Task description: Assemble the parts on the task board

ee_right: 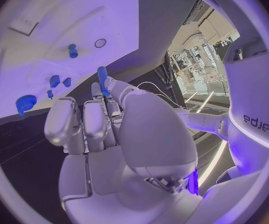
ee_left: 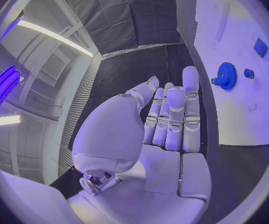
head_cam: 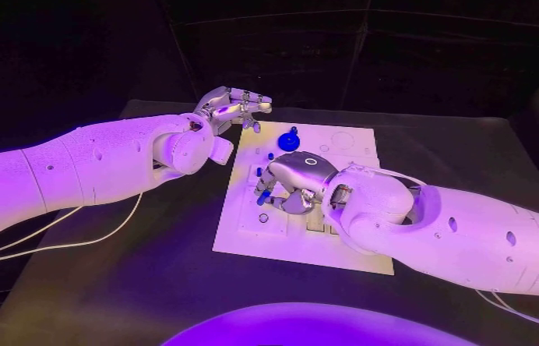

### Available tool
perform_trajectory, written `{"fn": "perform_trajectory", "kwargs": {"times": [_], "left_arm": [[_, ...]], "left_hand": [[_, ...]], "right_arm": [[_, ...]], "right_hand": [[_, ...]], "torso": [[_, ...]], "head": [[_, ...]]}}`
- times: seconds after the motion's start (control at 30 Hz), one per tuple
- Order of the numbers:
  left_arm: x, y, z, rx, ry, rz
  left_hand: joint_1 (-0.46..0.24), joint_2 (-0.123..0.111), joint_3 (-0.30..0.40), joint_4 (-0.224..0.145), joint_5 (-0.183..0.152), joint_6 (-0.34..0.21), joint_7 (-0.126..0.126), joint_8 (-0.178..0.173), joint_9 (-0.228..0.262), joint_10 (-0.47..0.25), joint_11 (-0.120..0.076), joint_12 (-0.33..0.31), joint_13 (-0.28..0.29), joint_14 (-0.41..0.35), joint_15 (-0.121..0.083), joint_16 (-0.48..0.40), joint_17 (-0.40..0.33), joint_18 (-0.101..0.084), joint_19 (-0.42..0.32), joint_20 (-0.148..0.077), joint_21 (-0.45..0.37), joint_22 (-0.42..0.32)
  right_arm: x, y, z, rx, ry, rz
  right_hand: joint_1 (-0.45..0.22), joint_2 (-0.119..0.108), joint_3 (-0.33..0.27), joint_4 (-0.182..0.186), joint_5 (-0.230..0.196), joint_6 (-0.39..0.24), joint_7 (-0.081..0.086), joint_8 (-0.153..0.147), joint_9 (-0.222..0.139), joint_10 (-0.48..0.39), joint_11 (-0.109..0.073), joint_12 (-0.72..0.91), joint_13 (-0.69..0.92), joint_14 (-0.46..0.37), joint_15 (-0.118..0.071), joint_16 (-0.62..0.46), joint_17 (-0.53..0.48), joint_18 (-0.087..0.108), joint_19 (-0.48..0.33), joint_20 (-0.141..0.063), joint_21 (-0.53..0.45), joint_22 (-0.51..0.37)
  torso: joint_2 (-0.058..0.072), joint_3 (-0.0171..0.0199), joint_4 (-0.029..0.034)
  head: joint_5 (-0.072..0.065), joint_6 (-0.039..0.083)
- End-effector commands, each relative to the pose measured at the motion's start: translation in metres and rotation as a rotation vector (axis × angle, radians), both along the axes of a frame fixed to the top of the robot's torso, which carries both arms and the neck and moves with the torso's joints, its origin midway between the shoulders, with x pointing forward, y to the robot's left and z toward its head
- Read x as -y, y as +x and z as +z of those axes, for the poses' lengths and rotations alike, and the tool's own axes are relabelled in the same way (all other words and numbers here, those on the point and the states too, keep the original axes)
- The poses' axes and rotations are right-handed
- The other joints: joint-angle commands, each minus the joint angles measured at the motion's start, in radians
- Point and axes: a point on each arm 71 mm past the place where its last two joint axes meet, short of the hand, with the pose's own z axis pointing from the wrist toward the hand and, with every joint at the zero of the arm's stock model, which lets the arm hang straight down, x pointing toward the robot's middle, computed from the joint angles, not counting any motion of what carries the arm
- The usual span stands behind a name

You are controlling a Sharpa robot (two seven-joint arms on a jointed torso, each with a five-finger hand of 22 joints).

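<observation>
The white task board (head_cam: 350,150) lies in the middle of the table. A blue gear (head_cam: 290,139) stands near its far edge, also seen in the left wrist view as the gear (ee_left: 226,75). My right hand (head_cam: 297,179) hovers low over the board's middle. It pinches a small blue peg (ee_right: 102,77) at its fingertips; the peg (head_cam: 264,199) pokes out toward the board's left side. My left hand (head_cam: 231,109) floats above the board's far left corner, fingers (ee_left: 171,115) bent and close together, holding nothing.
Small blue parts (ee_right: 72,51) (ee_right: 54,80) sit in the board beside the gear (ee_right: 26,103), and others (ee_left: 260,47) lie past it. Empty round holes (head_cam: 341,138) mark the far right of the board. Black table (head_cam: 135,284) surrounds it; a white cable (head_cam: 68,245) trails at the left.
</observation>
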Motion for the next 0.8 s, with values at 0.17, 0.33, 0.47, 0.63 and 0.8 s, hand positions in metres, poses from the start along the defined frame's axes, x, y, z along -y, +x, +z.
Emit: {"fn": "perform_trajectory", "kwargs": {"times": [0.17, 0.33, 0.47, 0.63, 0.8], "left_arm": [[0.003, 0.0, 0.002, 0.004, -0.01, -0.012], [0.003, 0.0, 0.002, 0.004, -0.01, -0.013], [0.004, 0.001, 0.001, 0.004, -0.01, -0.014], [0.004, 0.001, 0.001, 0.004, -0.009, -0.013], [0.004, 0.002, 0.001, 0.004, -0.009, -0.014]], "left_hand": [[0.005, 0.001, -0.003, -0.003, 0.004, -0.007, 0.002, 0.005, -0.001, -0.007, -0.003, 0.005, 0.002, -0.007, 0.002, 0.0, -0.001, 0.014, -0.002, 0.008, -0.004, -0.002], [0.005, 0.001, -0.003, -0.003, 0.004, -0.007, 0.002, 0.005, -0.001, -0.007, -0.003, 0.005, 0.002, -0.007, 0.002, 0.0, -0.001, 0.014, -0.002, 0.008, -0.004, -0.002], [0.005, 0.001, -0.003, -0.003, 0.004, -0.007, 0.002, 0.005, -0.001, -0.007, -0.003, 0.005, 0.002, -0.007, 0.002, 0.0, -0.001, 0.014, -0.002, 0.008, -0.004, -0.002], [0.005, 0.001, -0.003, -0.003, 0.004, -0.007, 0.002, 0.005, -0.001, -0.007, -0.003, 0.005, 0.002, -0.007, 0.002, 0.0, -0.001, 0.014, -0.002, 0.008, -0.004, -0.002], [0.005, 0.001, -0.003, -0.003, 0.004, -0.007, 0.002, 0.005, -0.001, -0.007, -0.003, 0.005, 0.002, -0.007, 0.002, 0.0, -0.001, 0.014, -0.002, 0.008, -0.004, -0.002]], "right_arm": [[-0.007, -0.002, -0.013, -0.012, -0.052, 0.048], [-0.009, -0.002, -0.018, -0.012, -0.077, 0.05], [-0.009, -0.003, -0.021, -0.022, -0.104, 0.058], [-0.009, -0.003, -0.023, -0.03, -0.124, 0.06], [-0.008, -0.003, -0.024, -0.034, -0.134, 0.06]], "right_hand": [[-0.011, -0.003, 0.008, 0.0, 0.005, 0.002, 0.008, -0.006, -0.001, 0.022, -0.017, -0.004, 0.001, 0.021, 0.002, 0.006, -0.002, -0.006, 0.003, 0.002, 0.005, -0.001], [-0.011, -0.003, 0.008, 0.0, 0.005, 0.002, 0.008, -0.006, -0.001, 0.022, -0.017, -0.004, 0.001, 0.021, 0.002, 0.005, -0.002, -0.005, 0.002, 0.002, 0.004, -0.002], [-0.013, -0.004, 0.009, -0.001, 0.005, 0.003, 0.008, -0.006, -0.001, 0.022, -0.017, -0.004, 0.002, 0.021, 0.002, 0.007, -0.001, -0.005, 0.002, 0.002, 0.004, -0.002], [-0.015, -0.004, 0.008, -0.001, 0.005, 0.003, 0.008, -0.006, -0.001, 0.023, -0.017, -0.005, 0.002, 0.021, 0.002, 0.007, -0.001, -0.006, 0.002, 0.002, 0.004, -0.001], [-0.016, -0.005, 0.008, -0.001, 0.005, 0.004, 0.008, -0.006, -0.001, 0.023, -0.017, -0.005, 0.002, 0.021, 0.002, 0.007, -0.001, -0.006, 0.002, 0.002, 0.005, -0.001]], "torso": [[0.0, 0.0012, -0.0028], [0.0, 0.0019, -0.0022], [0.001, 0.0022, -0.0018], [0.0, 0.0019, -0.0024], [0.0, 0.0018, -0.0023]], "head": [[0.004, -0.003], [0.006, -0.006], [0.007, -0.007], [0.007, -0.009], [0.007, -0.011]]}}
